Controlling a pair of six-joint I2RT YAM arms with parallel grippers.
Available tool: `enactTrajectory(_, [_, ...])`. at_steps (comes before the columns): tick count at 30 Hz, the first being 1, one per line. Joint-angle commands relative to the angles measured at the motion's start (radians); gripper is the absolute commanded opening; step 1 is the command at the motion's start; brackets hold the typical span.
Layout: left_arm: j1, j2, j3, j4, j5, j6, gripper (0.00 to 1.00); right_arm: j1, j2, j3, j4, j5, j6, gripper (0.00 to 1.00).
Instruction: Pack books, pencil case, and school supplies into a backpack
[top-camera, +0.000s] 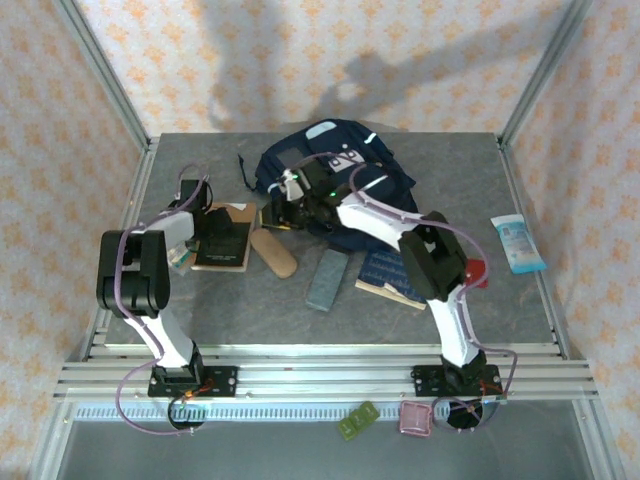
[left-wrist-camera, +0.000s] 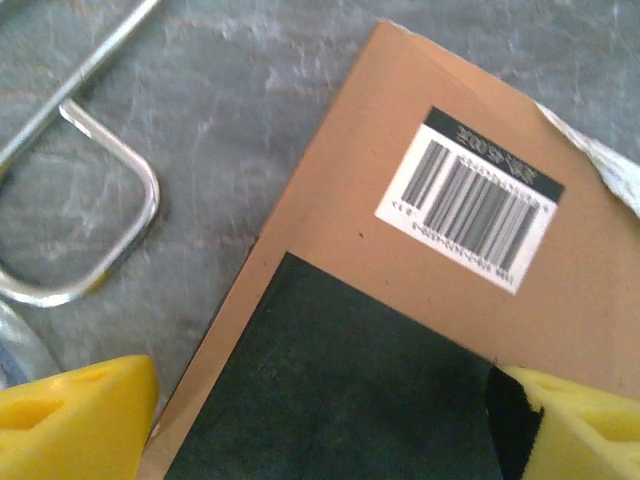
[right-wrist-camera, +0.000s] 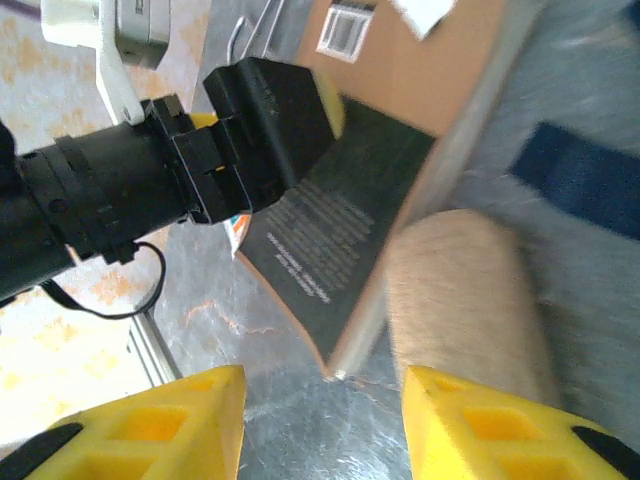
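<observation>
Grey marbled bench boxed in by peach floral wallpaper, backpack slumped at 12 o'clock, brown book at its 8 o'clock, blue book at its 5. Brown book's got a white barcode sticker but the digits are mush, same for the white print on its dark panel. Left tool sits spread wide over that book gripping nothing; right tool hangs released too, beside the tan case.

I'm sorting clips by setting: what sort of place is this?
Most likely a robotics lab test cell, not a real classroom: the left arm and right arm are bolted to an aluminium rail, and the grey tabletop is boxed in by metal posts and patterned backdrop panels.
</observation>
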Motion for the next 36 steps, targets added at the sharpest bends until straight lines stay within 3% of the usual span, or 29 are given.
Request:
enactTrajectory(1, [-0.012, -0.048, -0.032, -0.021, 0.041, -0.021, 0.84, 0.042, 0.081, 0.116, -0.128, -0.053, -0.07, 0.43])
enactTrajectory(10, [-0.048, -0.108, -0.123, -0.003, 0.045, -0.052, 0.79, 0.092, 0.228, 0.241, -0.247, -0.032, -0.077, 0.42])
enactTrajectory(17, [-0.056, -0.145, -0.155, 0.012, 0.034, -0.069, 0.79, 0.088, 0.356, 0.443, -0.498, 0.248, -0.006, 0.42])
enactTrajectory(22, [-0.057, -0.18, -0.179, 0.033, 0.026, -0.07, 0.79, 0.079, 0.321, 0.415, -0.495, 0.387, 0.048, 0.42])
enactTrajectory(30, [-0.057, -0.178, -0.222, 0.098, 0.034, -0.091, 0.81, 0.078, 0.422, 0.576, -0.503, 0.358, 0.081, 0.41])
enactTrajectory(36, [-0.057, -0.197, -0.252, 0.143, 0.029, -0.105, 0.84, 0.077, 0.475, 0.592, -0.471, 0.331, 0.104, 0.38])
